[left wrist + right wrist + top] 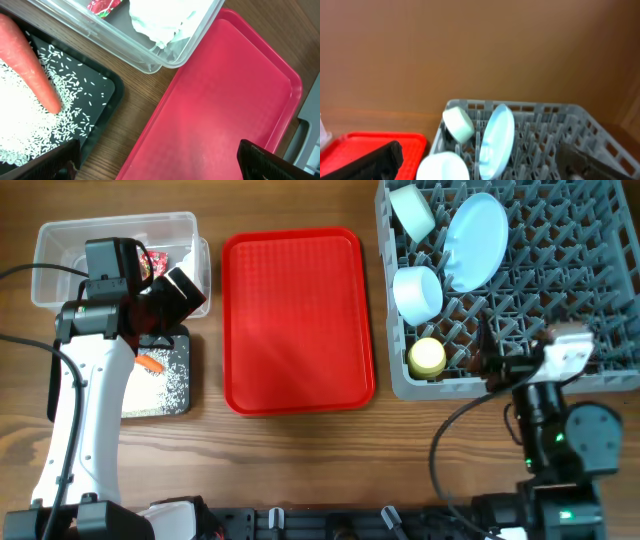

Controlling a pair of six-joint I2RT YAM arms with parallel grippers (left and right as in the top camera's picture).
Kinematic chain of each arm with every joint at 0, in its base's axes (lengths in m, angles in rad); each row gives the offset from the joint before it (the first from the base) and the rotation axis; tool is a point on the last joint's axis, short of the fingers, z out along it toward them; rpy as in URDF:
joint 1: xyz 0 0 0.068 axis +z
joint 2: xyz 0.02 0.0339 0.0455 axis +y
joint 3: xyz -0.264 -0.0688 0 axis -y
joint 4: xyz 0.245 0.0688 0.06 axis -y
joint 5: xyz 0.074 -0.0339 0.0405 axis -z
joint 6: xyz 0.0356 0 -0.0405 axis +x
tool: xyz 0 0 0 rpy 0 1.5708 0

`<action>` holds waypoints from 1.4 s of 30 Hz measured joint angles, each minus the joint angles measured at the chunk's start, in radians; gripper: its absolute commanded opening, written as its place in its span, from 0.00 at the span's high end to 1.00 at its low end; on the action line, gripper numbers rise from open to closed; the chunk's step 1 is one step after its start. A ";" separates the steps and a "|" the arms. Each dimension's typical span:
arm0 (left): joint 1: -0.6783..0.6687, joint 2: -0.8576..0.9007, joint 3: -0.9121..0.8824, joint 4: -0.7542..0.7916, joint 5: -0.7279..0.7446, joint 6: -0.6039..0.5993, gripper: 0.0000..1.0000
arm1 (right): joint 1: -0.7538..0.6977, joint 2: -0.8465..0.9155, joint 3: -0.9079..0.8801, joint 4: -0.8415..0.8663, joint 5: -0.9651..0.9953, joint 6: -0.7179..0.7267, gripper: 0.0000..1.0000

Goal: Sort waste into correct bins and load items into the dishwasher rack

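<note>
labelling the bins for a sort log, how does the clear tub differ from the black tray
The clear tub is see-through with taller walls; the black tray is opaque and shallow. The clear tub holds a red wrapper and a white tissue; the black tray holds loose rice and a carrot. Both are rectangular and sit left of the red tray.

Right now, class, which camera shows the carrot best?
The left wrist view: the carrot looms large, lying on rice in the black tray. Overhead shows only a small orange sliver beside the arm; the right wrist view misses it.
</note>
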 measured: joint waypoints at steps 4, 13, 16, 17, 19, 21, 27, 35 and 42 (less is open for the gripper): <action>0.000 0.000 0.000 0.000 0.000 0.000 0.00 | -0.019 -0.139 -0.238 0.158 -0.058 -0.011 0.00; 0.000 0.001 0.000 -0.001 0.000 0.000 0.00 | -0.019 -0.331 -0.534 0.339 -0.087 -0.012 0.00; 0.000 0.001 0.000 -0.001 0.000 0.000 0.00 | -0.019 -0.368 -0.555 0.304 -0.089 -0.014 0.00; 0.000 0.001 0.000 0.000 0.000 0.000 0.00 | -0.019 -0.382 -0.555 0.288 -0.089 -0.015 0.01; 0.000 0.001 0.000 0.000 0.000 0.000 0.00 | -0.019 -0.418 -0.555 0.233 -0.090 -0.014 0.00; 0.000 0.001 0.000 0.000 0.000 0.000 0.00 | -0.019 -0.451 -0.555 0.172 -0.100 -0.014 0.00; 0.000 0.001 0.000 0.000 0.000 0.000 0.00 | -0.019 -0.459 -0.555 0.102 -0.138 -0.010 0.00; 0.000 0.001 0.000 0.000 0.000 0.000 0.00 | -0.019 -0.459 -0.555 0.102 -0.148 -0.010 0.00; 0.000 0.001 0.000 0.000 0.000 0.000 0.00 | -0.019 -0.459 -0.555 0.102 -0.148 -0.010 0.00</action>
